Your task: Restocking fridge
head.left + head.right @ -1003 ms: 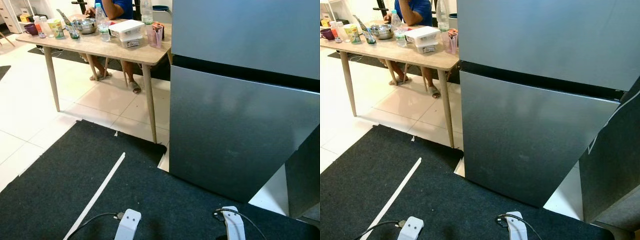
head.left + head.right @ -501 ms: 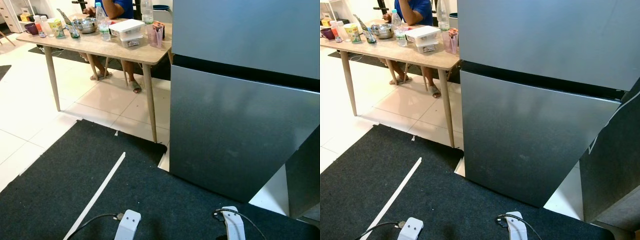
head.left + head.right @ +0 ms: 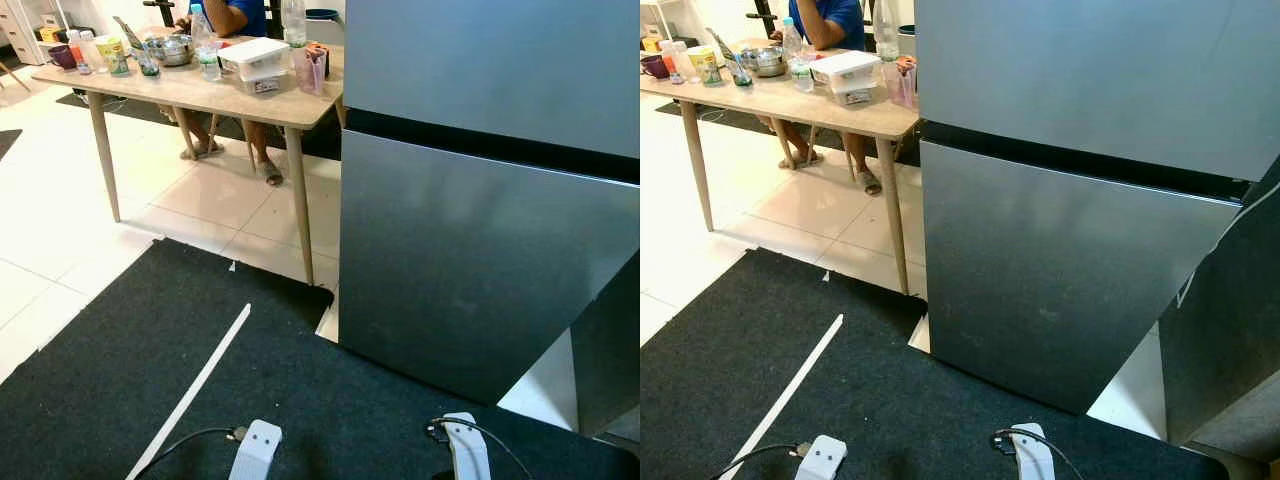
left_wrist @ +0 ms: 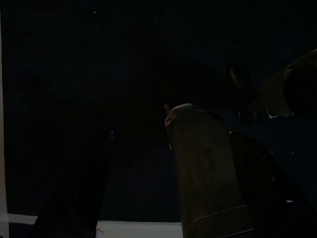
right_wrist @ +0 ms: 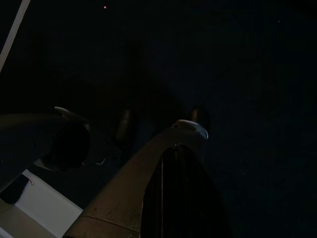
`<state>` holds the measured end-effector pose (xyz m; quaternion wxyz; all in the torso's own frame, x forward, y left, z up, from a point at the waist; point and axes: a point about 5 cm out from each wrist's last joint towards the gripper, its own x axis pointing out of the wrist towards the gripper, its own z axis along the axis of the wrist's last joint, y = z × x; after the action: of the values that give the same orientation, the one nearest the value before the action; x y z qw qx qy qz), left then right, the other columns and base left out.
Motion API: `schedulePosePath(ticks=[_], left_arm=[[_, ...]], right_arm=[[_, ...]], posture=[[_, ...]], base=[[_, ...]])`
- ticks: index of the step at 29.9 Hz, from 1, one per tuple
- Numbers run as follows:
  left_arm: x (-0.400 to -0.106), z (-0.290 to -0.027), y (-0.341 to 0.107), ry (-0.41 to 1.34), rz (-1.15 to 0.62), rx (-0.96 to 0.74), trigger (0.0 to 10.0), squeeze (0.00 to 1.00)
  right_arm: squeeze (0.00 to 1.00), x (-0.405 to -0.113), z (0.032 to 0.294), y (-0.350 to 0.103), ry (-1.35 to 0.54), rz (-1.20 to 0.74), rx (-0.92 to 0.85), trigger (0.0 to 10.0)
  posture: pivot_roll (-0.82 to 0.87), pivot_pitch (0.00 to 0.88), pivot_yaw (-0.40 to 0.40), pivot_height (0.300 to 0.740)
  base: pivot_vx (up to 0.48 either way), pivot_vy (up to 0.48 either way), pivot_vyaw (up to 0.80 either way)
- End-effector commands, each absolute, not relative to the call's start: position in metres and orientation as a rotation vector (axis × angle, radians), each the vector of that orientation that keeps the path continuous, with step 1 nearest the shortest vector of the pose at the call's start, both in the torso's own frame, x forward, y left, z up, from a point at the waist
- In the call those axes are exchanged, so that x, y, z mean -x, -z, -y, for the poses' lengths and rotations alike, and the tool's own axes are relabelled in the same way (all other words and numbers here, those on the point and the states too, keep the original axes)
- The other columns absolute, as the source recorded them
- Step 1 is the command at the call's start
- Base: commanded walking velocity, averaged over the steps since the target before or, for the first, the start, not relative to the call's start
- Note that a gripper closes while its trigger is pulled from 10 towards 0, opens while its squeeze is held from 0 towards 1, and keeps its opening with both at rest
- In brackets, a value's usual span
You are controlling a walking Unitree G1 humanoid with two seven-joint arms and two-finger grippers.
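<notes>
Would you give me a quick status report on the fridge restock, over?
Both arms hang low, idle, left gripper and right gripper over the black mat. Fridge ahead, both doors shut. Table with containers and a seated person to the left.

1. No text, brand or number can be read anywhere.
2. The stacked white containers on the surface carry a small label, too small to read.
3. The fridge doors bear no visible marking.
</notes>
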<state>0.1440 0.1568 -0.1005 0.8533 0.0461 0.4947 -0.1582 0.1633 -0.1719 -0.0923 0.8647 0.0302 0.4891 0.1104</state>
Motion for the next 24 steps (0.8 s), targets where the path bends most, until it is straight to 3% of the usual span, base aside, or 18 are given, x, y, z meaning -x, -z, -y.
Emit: schedulePosePath(ticks=[1, 24], left_arm=[[-0.1404, -0.1549, 0.102, 0.34, -1.054, -0.1, 10.0, 0.0], [-0.1393, -0.1542, 0.1024, 0.333, -1.056, -0.091, 10.0, 0.0]], right_arm=[[0.0, -0.1621, 0.1731, 0.0926, -0.242, -1.029, -0.039, 10.0], [0.0, -0.1626, 0.1719, 0.0924, -0.266, -1.029, -0.02, 10.0]], posture=[[-0.07, 0.03, -0.008, 0.74], [-0.07, 0.034, -0.011, 0.74]], base=[[0.0, 0.0, 0.0], [0.0, 0.0, 0.0]])
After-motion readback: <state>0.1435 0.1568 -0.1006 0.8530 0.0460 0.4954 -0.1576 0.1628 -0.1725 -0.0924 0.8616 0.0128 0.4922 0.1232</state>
